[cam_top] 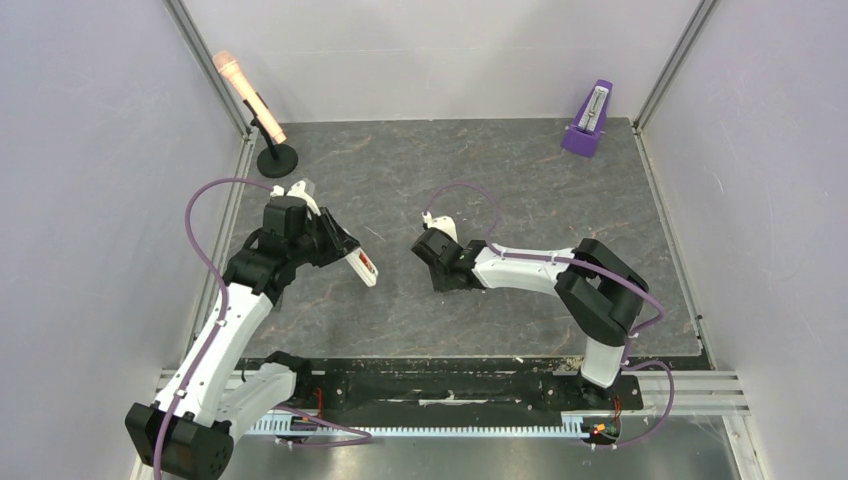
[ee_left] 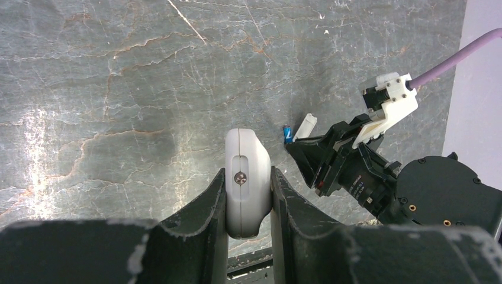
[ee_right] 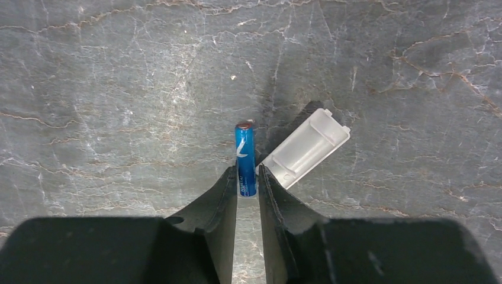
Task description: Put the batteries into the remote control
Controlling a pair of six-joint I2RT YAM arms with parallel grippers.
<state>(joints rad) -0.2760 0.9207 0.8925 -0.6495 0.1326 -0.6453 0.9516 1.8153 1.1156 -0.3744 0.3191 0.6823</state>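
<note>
My left gripper [cam_top: 348, 256] is shut on the white remote control [cam_top: 362, 268] and holds it above the table; in the left wrist view the remote [ee_left: 247, 177] is clamped on edge between the jaws. A small red-orange patch [cam_top: 367, 264] shows on the remote; I cannot tell whether it is the red-orange battery. My right gripper [ee_right: 247, 177] is shut on the near end of the blue battery [ee_right: 245, 155], low over the table. The blue battery also shows in the left wrist view [ee_left: 287, 134]. A white battery cover [ee_right: 308, 148] lies right beside it.
A pink microphone on a black stand [cam_top: 262, 112] is at the back left. A purple metronome [cam_top: 590, 120] stands at the back right. Pale walls close the marbled table [cam_top: 480, 180] on three sides. The right gripper [cam_top: 424, 252] is a short way right of the remote.
</note>
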